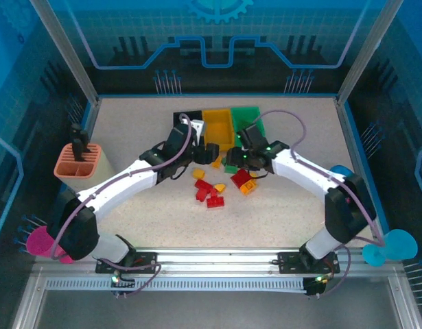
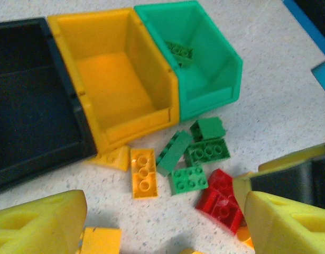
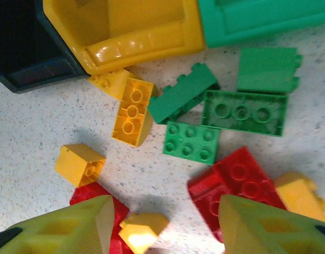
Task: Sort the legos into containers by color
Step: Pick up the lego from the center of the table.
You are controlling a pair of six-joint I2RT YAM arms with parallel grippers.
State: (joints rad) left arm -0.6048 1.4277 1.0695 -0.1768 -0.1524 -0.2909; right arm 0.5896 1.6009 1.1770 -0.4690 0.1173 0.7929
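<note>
Left gripper (image 2: 162, 235), jaws wide, over scattered legos (image 2: 144, 173) before yellow container (image 2: 131, 126)

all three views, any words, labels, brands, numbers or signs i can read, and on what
No readable text anywhere.
On the orange oblong plastic brick and green six-stud plastic brick: stud marks, if any, too blurred.
On the black plastic bin, yellow plastic bin and green plastic bin: plain walls, no label seen.
On the blue back panel: a gear outline, no letters.
</note>
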